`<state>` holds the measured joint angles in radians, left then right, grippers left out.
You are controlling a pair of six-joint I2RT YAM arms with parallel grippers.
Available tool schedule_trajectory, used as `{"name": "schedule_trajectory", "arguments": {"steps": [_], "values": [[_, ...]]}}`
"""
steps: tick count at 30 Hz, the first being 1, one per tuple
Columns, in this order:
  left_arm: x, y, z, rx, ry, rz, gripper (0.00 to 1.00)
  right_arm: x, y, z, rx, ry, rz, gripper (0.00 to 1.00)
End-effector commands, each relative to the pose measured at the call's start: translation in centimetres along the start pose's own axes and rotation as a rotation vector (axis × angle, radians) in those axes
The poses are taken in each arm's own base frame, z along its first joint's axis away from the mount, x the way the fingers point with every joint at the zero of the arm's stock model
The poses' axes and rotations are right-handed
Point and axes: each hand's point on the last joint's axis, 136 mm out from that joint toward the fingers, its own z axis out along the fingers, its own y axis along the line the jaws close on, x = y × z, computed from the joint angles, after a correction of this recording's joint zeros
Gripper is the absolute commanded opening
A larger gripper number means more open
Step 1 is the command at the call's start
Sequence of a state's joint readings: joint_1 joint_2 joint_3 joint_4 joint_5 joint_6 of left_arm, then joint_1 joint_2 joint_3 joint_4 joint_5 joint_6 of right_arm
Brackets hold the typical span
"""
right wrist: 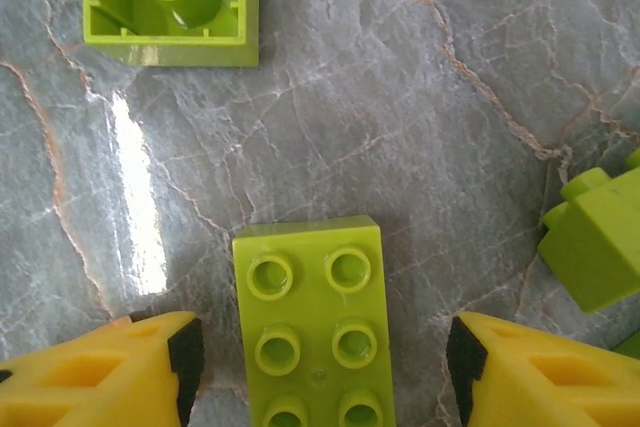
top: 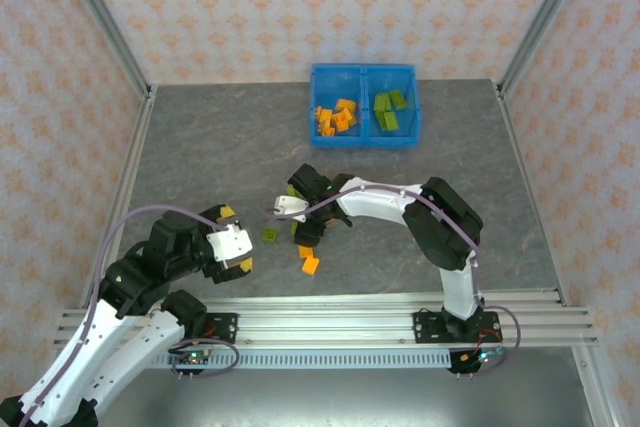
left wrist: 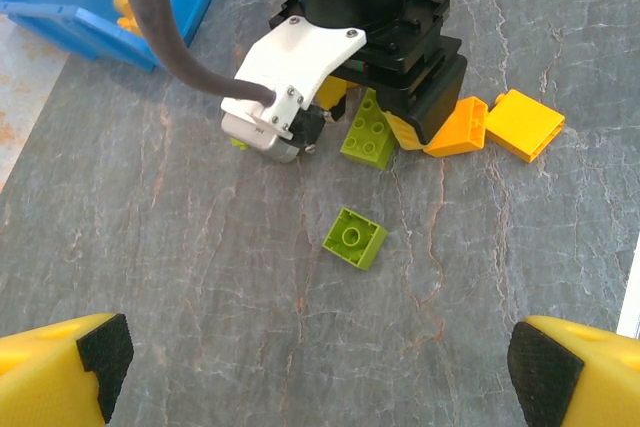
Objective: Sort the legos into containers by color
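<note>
Grey table [top: 200,147], right gripper [right wrist: 322,372] straddling green lego [right wrist: 310,292]

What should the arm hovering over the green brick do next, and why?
Probably shut the right gripper on the oblong green brick, lowering first if it isn't down yet. The brick lies studs up between the open yellow fingers, with a gap on either side.

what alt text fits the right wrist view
An oblong green lego, studs up, lies on the table between the fingers of the open right hand. An upturned square green lego sits top left, another green lego at the right edge.
</note>
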<state>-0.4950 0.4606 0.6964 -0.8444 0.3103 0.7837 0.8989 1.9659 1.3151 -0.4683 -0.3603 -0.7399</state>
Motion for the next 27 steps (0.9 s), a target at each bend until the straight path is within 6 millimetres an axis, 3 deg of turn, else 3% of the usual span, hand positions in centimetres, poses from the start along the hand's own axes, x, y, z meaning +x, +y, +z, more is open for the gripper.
{"name": "schedule_trajectory", "arguments": {"steps": [1, 4, 9, 14, 20, 24, 27], "values": [[-0.3, 0.3, 0.2, -0.014, -0.021, 0.008, 1.00, 4.8, 0.7, 1.9, -0.003, 0.210, -0.041, 0.55], [-0.3, 0.4, 0.3, -0.018, -0.022, 0.007, 1.00, 4.2, 0.6, 1.9, -0.006, 0.195, -0.040, 0.43], [-0.2, 0.4, 0.3, -0.022, -0.016, 0.010, 1.00, 3.8, 0.5, 1.8, -0.012, 0.188, -0.031, 0.33], [-0.6, 0.6, 0.2, -0.031, -0.033, 0.005, 1.00, 2.0, -0.2, 0.2, 0.016, 0.108, 0.014, 0.21], [-2.3, 1.0, -0.4, -0.049, -0.124, -0.006, 1.00, -0.8, -1.4, -4.2, 0.086, -0.097, 0.084, 0.19], [-3.8, 1.2, -0.8, -0.042, -0.189, -0.024, 1.00, -1.8, -2.8, -8.2, 0.146, -0.230, 0.164, 0.18], [-5.7, 1.9, -1.3, -0.050, -0.268, -0.049, 1.00, -2.2, -4.9, -12.0, 0.203, -0.355, 0.279, 0.18]]}}
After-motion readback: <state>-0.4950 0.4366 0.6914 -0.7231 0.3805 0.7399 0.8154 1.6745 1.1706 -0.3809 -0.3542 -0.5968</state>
